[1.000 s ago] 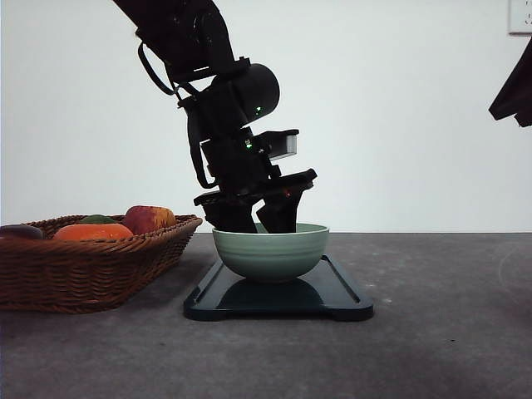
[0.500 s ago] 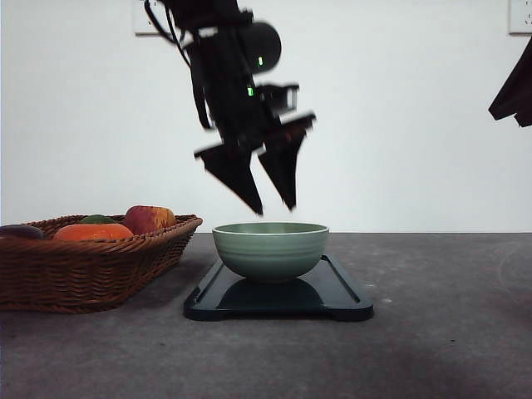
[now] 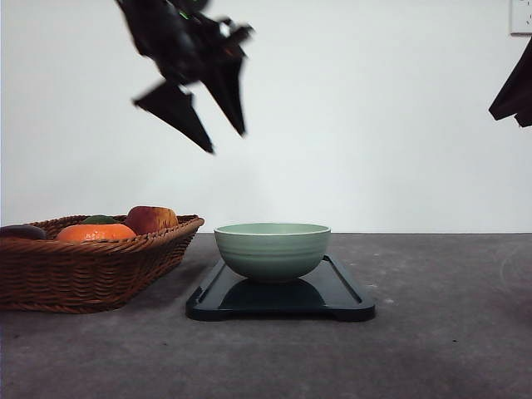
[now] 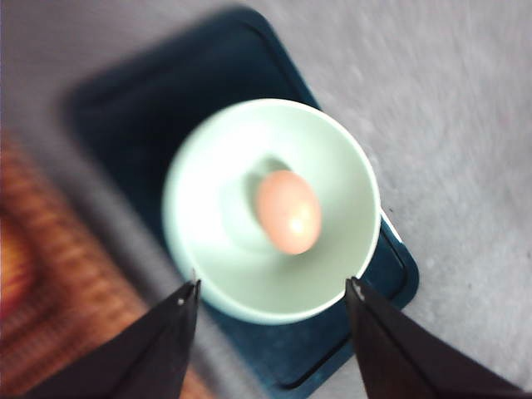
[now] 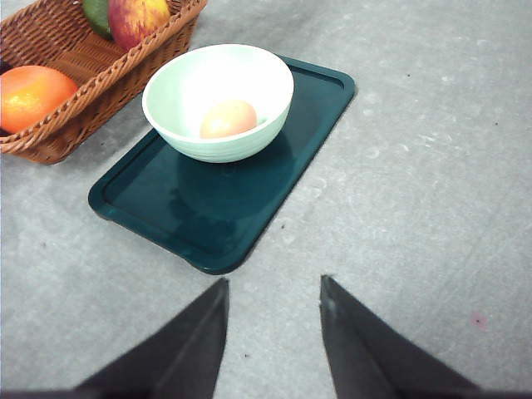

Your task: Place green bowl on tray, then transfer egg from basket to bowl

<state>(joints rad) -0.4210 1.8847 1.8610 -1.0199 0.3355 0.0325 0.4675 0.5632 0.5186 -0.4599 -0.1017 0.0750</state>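
Front view, left gripper (image 3: 226,141): you are seeing it hanging high above the bench with its jaws apart and nothing between them.
Front view, green bowl (image 3: 272,250): it is sitting upright at the middle of the tray (image 3: 349,303), a glazed, ridged ceramic that you should judge stiff, fairly heavy and chippable; the rim is the place to grip.
Front view, basket (image 3: 91,266): coarse woven wicker is standing just beside the tray's left edge.
Left wrist view, egg (image 4: 288,211): it is lying at the bowl's bottom, smooth, oval, light; treat it as fragile and slippery, pinching gently across its short axis.
Right wrist view, right gripper (image 5: 273,312): its jaws are standing apart and empty, over bare bench near the tray's near corner.
Right wrist view, basket fruit: an orange (image 5: 32,93) and an apple (image 5: 137,18) are resting inside.
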